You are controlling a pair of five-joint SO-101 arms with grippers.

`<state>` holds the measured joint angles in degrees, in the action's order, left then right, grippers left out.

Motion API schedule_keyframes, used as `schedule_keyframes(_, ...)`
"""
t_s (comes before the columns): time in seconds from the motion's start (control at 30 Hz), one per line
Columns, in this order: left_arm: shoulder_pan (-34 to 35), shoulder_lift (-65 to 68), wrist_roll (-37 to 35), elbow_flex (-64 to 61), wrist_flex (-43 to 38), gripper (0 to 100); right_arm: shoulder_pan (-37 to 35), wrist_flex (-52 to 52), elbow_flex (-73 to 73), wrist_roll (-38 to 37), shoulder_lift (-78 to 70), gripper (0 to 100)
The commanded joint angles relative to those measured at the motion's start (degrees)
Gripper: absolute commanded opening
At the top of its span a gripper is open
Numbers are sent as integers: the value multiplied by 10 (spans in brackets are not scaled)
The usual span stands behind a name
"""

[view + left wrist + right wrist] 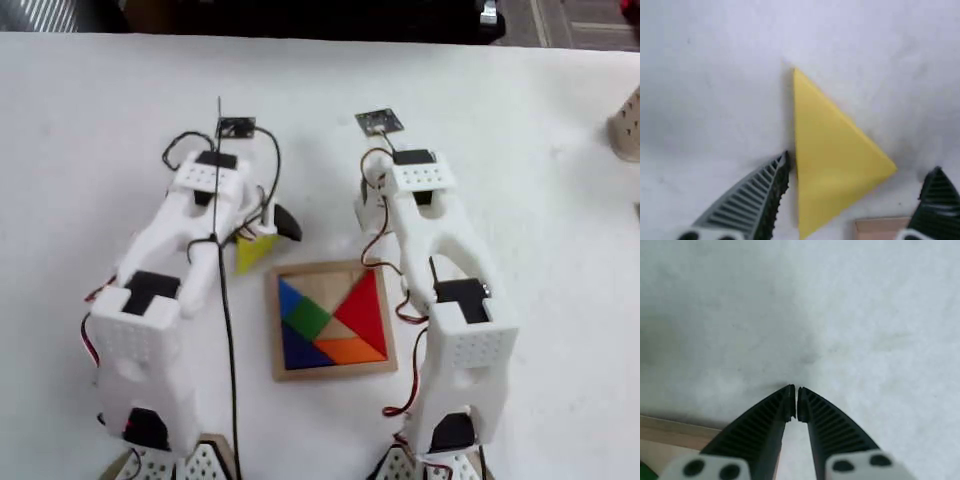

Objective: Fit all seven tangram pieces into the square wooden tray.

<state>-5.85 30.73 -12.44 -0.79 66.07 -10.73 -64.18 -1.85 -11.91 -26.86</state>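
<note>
A white table (520, 150) fills the high view, with a dark strip of room along its far edge. The square wooden tray (277, 372) lies flat near the front, between the two arms. Inside it sit a blue piece (289, 297), a green piece (308, 318), a red triangle (362, 305), an orange piece (351, 350) and a dark blue piece (297, 349). A patch of bare wood shows at the tray's far side. The yellow triangle (253, 251) lies on the table just beyond the tray's far left corner, outside it. The left arm (165, 270) stretches over the table on the left, and the left gripper (270, 232) is down at the yellow triangle. The right arm (445, 270) stands on the right of the tray.

In the left wrist view, the left gripper (860, 167) has its jaws spread wide on either side of the yellow triangle (830, 160), which lies flat on the table. One fingertip (782, 165) is just beside the triangle's long straight edge; the other is apart from its pointed corner. A corner of the tray (880, 227) shows close by.

In the right wrist view, the right gripper (796, 402) is over bare table with its jaws drawn together, a hairline gap between the tips and nothing held. An edge of the tray (675, 432) lies beside it.
</note>
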Motion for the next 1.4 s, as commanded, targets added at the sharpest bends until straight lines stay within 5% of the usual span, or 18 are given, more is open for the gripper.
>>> schedule_keyframes(0.0,7,6,-4,3,3,404,4,-4,-4,-6,30,17)
schedule_keyframes(0.67,-25,-150,29,-102,-93,404,4,-4,-4,-6,33,17)
schedule_keyframes(0.97,-10,-144,23,-84,-88,491,4,-4,-5,-6,32,17)
schedule_keyframes(1.37,-22,-70,25,40,31,495,3,-4,-6,-7,30,17)
